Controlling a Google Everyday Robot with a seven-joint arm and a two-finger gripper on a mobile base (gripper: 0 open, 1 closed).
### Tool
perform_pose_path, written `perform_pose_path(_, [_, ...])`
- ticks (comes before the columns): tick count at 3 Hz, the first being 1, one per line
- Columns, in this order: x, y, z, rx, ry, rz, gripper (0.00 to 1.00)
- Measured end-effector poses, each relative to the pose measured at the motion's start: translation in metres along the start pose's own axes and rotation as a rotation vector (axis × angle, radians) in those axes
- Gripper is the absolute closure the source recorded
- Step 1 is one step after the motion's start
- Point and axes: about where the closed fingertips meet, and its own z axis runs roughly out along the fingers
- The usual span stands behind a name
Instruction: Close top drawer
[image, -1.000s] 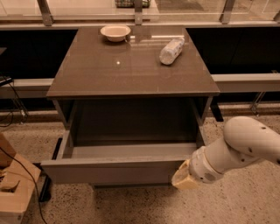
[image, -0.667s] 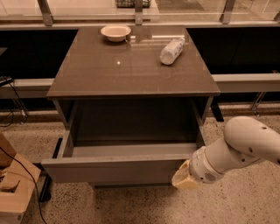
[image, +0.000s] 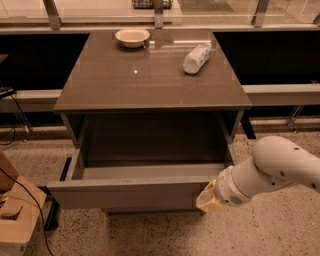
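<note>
Office-like hall | terrazzo floor (image: 150, 235), glass railing (image: 51, 12) | jaws at top drawer (image: 125, 195) front

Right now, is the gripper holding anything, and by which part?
It cannot be told. The gripper is at the right end of the front panel of the top drawer, but no grasp is visible.

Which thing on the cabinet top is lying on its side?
The white bottle, right of the upright bowl. The gripper sits at the front of the open top drawer.
</note>
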Motion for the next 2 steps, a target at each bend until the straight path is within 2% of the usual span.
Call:
perform_pose_path(1, [-0.008,-0.015,0.005,0.043,-0.019,-0.015,1.00])
perform_pose_path(2, [-0.029,-0.050,0.008,0.112,-0.043,-0.064,1.00])
